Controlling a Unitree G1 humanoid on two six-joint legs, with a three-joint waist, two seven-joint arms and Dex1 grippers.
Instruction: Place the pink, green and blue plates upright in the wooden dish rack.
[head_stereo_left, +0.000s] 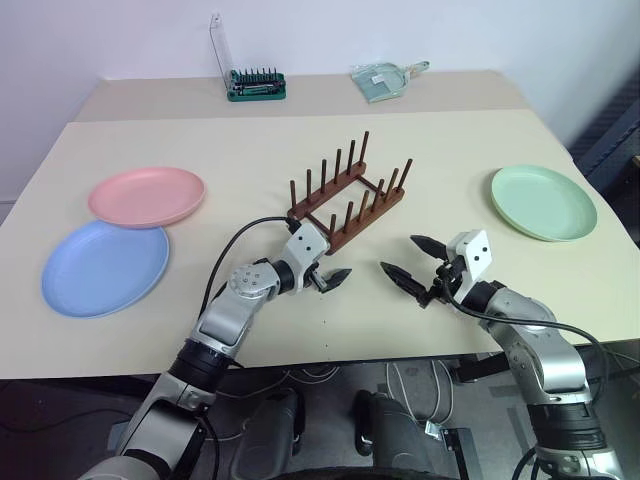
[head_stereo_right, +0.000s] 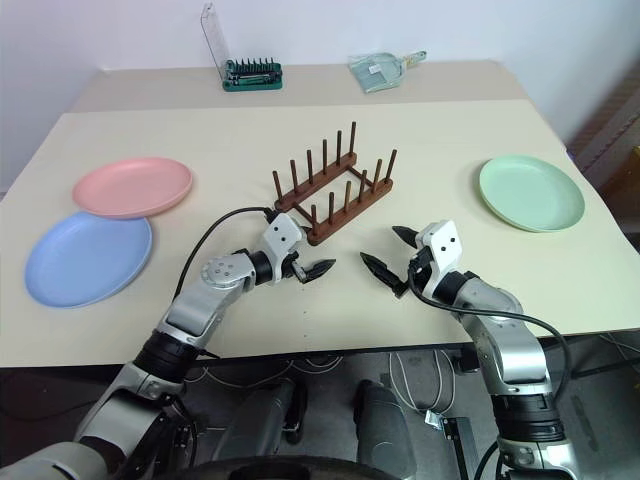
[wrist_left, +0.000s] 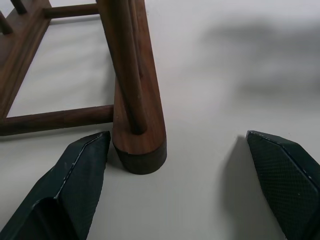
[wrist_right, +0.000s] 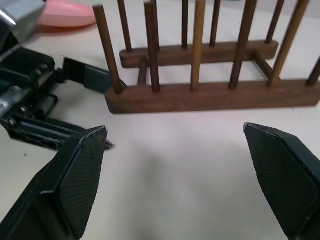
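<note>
I find the wooden dish rack (head_stereo_left: 347, 196) empty mid-table, plates flat well apart; my left gripper (head_stereo_left: 322, 272) straddles its near rail end spread wide, presumably to reposition it; my right gripper (head_stereo_left: 408, 262) waits wide, empty

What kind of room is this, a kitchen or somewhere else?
Probably a lab or workshop, not a kitchen: a plain table against a bare wall, a screwdriver bit set at its far edge, and loose cables on the floor beneath.
</note>
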